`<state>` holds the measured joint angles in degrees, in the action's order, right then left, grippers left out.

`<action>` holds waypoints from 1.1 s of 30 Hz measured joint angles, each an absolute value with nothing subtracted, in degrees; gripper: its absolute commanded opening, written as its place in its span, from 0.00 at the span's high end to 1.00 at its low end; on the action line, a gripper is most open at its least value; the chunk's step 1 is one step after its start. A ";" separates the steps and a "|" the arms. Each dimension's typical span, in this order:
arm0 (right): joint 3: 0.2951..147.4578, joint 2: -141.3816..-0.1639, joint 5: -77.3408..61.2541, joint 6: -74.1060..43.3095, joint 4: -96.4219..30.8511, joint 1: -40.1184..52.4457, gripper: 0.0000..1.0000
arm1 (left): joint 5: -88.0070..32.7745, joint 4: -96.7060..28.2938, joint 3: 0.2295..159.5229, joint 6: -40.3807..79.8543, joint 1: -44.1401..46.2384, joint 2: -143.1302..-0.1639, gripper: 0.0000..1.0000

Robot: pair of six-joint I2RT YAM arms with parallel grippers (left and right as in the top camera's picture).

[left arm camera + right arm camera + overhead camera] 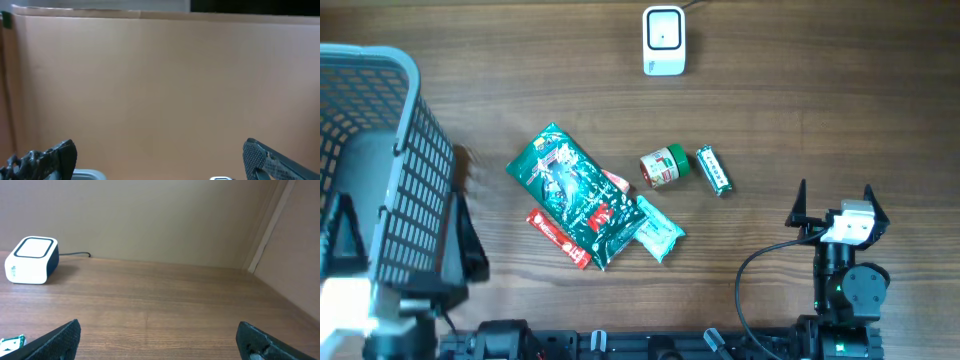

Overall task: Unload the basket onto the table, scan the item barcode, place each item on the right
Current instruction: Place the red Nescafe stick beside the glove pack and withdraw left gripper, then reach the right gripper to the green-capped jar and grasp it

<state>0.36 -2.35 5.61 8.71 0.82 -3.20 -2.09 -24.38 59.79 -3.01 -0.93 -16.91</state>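
Overhead, I see the right gripper spread wide at four o'clock, scanner at twelve. Left gripper at eight stands spread too.

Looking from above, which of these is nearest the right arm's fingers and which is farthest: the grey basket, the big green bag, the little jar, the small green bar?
Counting outward from the right arm's fingers, in the overhead view:
1. small green bar, to their left.
2. green-lidded jar, just beyond the bar.
3. big green bag, mid-table.
4. grey basket, at the far left edge.
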 measured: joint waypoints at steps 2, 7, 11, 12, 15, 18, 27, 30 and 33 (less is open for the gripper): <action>0.36 -2.35 5.61 8.71 0.80 -3.20 0.00 | -4.27 -25.58 59.46 -2.15 -0.43 -14.59 0.00; 0.36 -2.35 5.58 8.69 0.80 -3.20 0.00 | -8.12 -27.40 54.63 -1.13 -0.43 -8.91 0.00; 0.36 -2.35 -3.33 -6.94 0.38 -3.20 0.00 | -8.71 -27.11 51.92 -1.10 -0.43 -8.93 0.00; 0.36 -2.35 -8.05 -16.82 0.62 -3.20 0.00 | -8.80 -26.11 51.92 -1.10 -0.43 -8.91 0.00; 0.36 -2.35 -19.86 -41.47 1.45 -3.20 0.00 | -8.91 -26.04 51.90 -1.08 0.16 -6.96 0.00; 0.36 -2.35 -28.91 -59.86 1.52 -3.20 0.00 | -8.93 -25.89 51.92 -1.15 2.74 -1.89 0.00; 14.33 -8.25 -41.32 -58.76 -11.55 -3.20 0.01 | 9.74 -10.00 52.51 -1.19 5.96 -0.45 0.00; 27.75 -19.42 -40.23 -46.39 -24.69 -3.20 0.01 | 16.84 -3.60 52.82 -0.67 5.96 -0.38 0.00; 45.93 -36.29 -38.70 -32.58 -33.93 -3.20 0.01 | 19.07 -2.09 52.77 8.38 5.96 -0.73 0.00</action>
<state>45.93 -36.29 -38.70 -32.58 -33.93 -3.20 19.07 -2.09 52.77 8.38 5.96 -0.73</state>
